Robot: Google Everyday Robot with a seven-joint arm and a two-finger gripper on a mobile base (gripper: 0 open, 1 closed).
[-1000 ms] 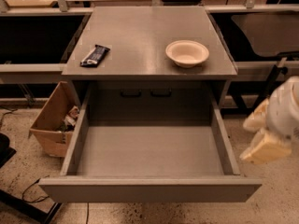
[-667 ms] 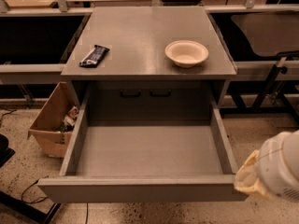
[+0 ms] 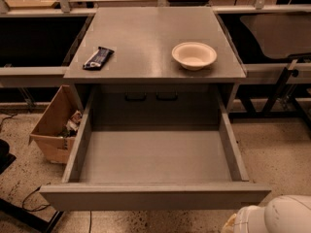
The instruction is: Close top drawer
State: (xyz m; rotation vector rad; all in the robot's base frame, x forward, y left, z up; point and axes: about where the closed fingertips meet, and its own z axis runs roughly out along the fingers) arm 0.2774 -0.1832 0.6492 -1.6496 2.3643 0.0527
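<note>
While the top drawer [image 3: 154, 196] stands open, the gripper [image 3: 278, 217] sits lower right, grip unreadable

We are seeing the top drawer [image 3: 155, 196] front free; a cardboard box [image 3: 48, 135] is standing near its left side, the gripper [image 3: 272, 217] is sitting by its right corner.

cabinet top [image 3: 146, 38]: cream bowl [image 3: 194, 55], upright, right of centre; dark snack wrapper [image 3: 98, 58], flat, near the left edge, well apart from the bowl. speckled floor [image 3: 277, 149], left: open cardboard box [image 3: 51, 132] holding mixed items, just beside the cabinet.
</note>
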